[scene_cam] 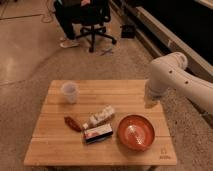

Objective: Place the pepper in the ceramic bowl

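Note:
The pepper is small, slender and dark red, and lies on the wooden table left of centre. The ceramic bowl is wide, round and orange-red, and stands empty at the front right of the table. The white arm reaches in from the right. My gripper hangs at its lower end over the table's right side, just behind the bowl and well to the right of the pepper. Nothing shows in it.
A translucent white cup stands at the back left. A white bottle-like item lies on its side mid-table, with a red-and-white box in front of it, between pepper and bowl. An office chair with a seated person is beyond the table.

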Controlling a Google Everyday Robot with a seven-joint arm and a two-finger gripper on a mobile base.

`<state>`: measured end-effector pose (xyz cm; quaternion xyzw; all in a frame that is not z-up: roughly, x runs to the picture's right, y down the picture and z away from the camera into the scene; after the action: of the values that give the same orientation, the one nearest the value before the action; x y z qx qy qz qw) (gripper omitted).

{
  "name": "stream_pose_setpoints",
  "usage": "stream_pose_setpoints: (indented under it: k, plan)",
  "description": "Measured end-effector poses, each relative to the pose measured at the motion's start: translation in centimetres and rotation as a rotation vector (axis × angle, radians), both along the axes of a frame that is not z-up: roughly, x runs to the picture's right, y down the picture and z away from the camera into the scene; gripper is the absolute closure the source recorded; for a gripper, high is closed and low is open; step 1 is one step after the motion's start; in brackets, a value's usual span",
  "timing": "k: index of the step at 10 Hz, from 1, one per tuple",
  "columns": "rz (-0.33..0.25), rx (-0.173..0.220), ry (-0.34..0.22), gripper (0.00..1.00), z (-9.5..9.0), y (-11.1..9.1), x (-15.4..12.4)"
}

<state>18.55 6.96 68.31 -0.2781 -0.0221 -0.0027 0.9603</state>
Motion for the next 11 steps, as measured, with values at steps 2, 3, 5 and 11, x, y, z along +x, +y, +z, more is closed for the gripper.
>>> stream_pose_setpoints:
  k: [2,3,5,11]
  plan:
    - [-0.022,0.007,-0.012,0.59,0.1,-0.4,0.7]
    - [-0.031,0.004,-0.01,0.59,0.5,-0.7,1.9]
    - [-0.02,-0.005,-0.002,0.59,0.3,0.0,2.0]
    - [-0.028,0.003,-0.01,0.5,0.2,-0.8,1.7]
